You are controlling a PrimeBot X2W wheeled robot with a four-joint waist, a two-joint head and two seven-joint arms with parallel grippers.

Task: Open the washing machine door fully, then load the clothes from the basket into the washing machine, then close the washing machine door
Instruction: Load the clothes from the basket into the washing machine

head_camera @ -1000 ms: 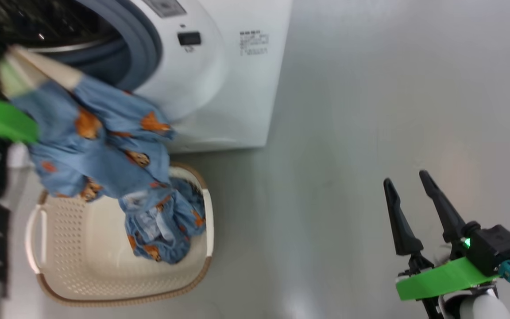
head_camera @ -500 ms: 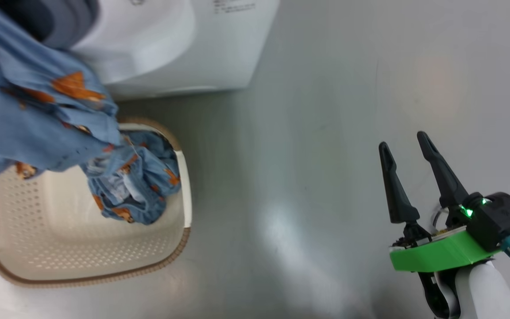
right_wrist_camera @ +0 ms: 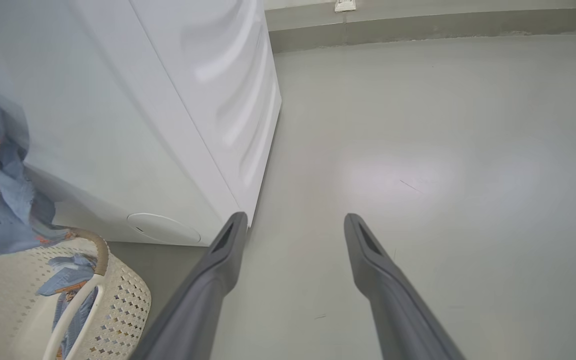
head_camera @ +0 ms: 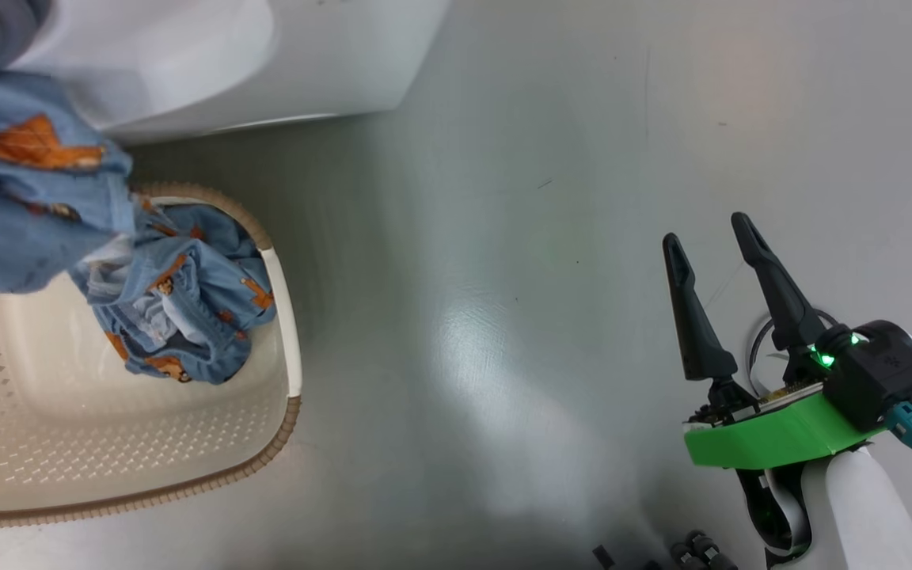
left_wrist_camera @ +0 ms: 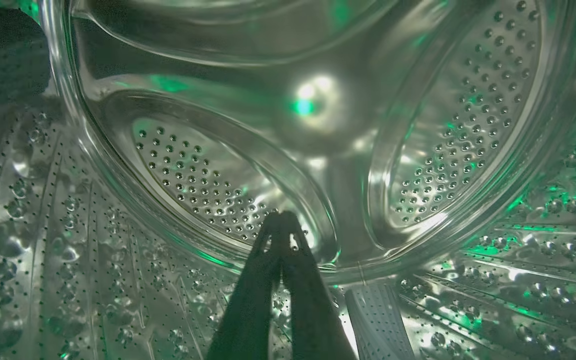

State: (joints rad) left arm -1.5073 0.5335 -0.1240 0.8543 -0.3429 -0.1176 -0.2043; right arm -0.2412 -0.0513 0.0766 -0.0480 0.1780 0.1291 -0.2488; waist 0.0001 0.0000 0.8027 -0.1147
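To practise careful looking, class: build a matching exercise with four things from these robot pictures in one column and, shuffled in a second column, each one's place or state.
1. left gripper
2. right gripper
3. cream-white perforated plastic basket
4. crumpled light-blue printed garment

A. lying inside the basket
B. fingers apart above the grey floor
C. fingers together inside the perforated steel drum
D. on the floor beside the white washing machine

Pairs: 1-C, 2-B, 3-D, 4-A
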